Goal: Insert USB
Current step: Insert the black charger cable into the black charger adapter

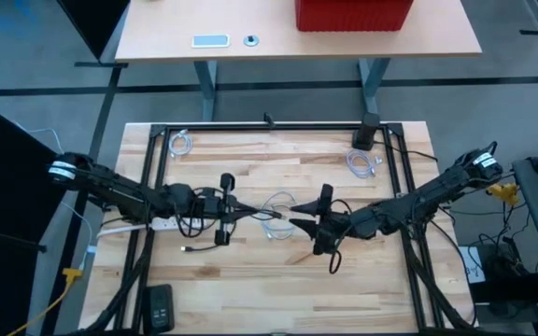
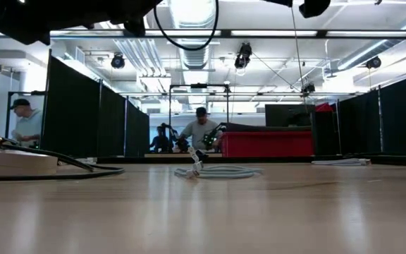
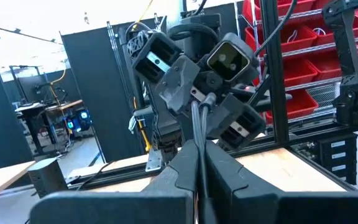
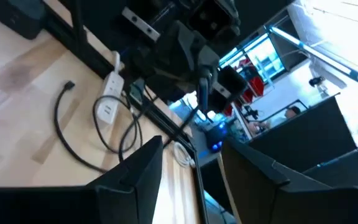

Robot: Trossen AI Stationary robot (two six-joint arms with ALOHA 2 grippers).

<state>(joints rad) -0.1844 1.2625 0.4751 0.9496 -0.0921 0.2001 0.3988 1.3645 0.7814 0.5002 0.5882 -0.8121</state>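
A grey USB cable [image 1: 267, 215] is clamped in the left gripper [image 1: 243, 211], stretched lengthwise toward the right gripper [image 1: 299, 223], whose fingers are parted just short of its end.

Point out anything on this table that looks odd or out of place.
Nothing looks damaged or spilled. The only untidy spot: a loose black cable trailing across the wood beside the white power strip, near the left gripper; its far end is hidden.

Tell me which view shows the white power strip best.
The right wrist view: the white power strip lies unobstructed on the wood, sockets visible. The high view shows it partly under the left arm; the low view shows a white block at its left edge; the left wrist view misses it.
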